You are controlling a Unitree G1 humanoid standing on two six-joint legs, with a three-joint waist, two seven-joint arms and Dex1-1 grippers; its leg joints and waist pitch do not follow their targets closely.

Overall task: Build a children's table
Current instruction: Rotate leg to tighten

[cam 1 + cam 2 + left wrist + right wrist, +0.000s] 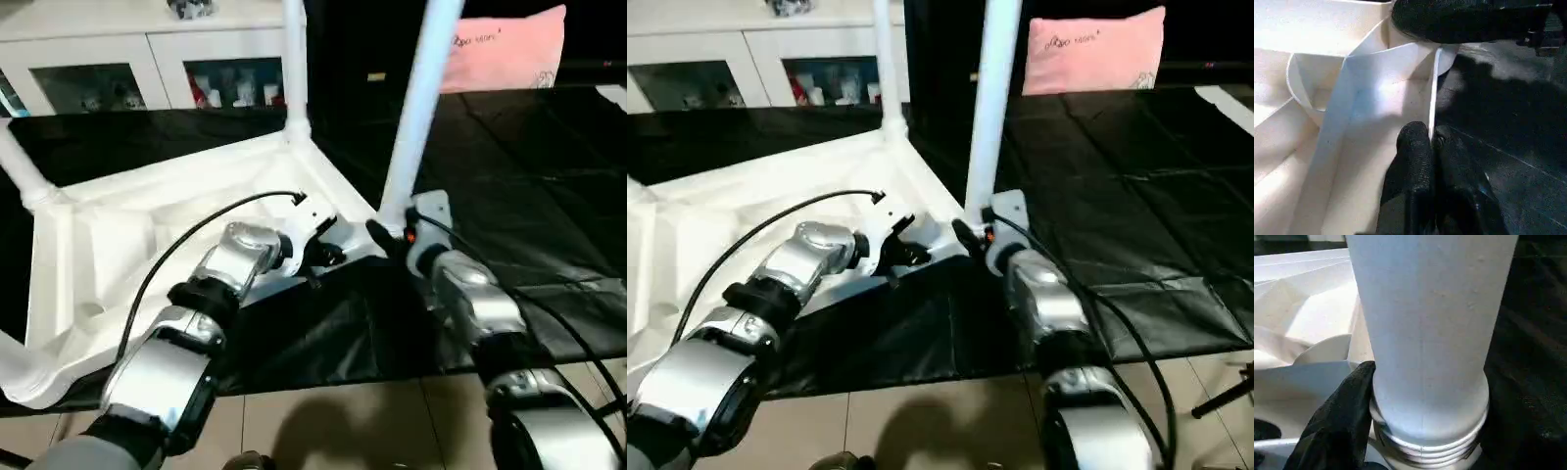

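Your right claw [392, 233] grips the leg [416, 108] at its threaded base, tabletop's [118, 245] four-o'clock corner; left claw [1432, 147] pinches the rim. Light, stiff, slippery plastic: hold low.

Both silver forearms reach forward and converge. The left gripper [1431, 147] has its two black fingers pressed together (pinching a thin white edge). The right gripper [1420, 421] stands spread, one black finger [1339, 421] against a white tube's threaded base.
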